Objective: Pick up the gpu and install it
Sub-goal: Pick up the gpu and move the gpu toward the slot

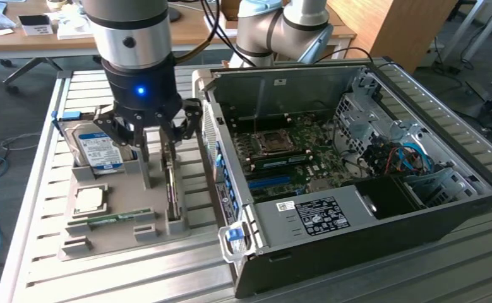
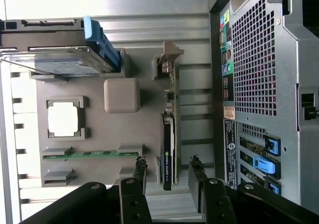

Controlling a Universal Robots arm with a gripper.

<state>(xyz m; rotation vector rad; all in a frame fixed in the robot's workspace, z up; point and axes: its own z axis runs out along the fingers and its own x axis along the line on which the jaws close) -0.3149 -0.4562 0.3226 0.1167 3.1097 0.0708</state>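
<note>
On the grey tray [image 2: 94, 129], the gpu [image 2: 169, 154] stands under the spread hand [image 2: 168, 160].

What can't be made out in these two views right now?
- gpu: wrist view sees it edge-on, so its faces are hidden; exterior view, the gripper covers one end.
- hard drive: exterior view, the gripper hides its upper part; wrist view, the picture's edge cuts it off.
- label on the computer case: exterior view, print too small to read.
</note>
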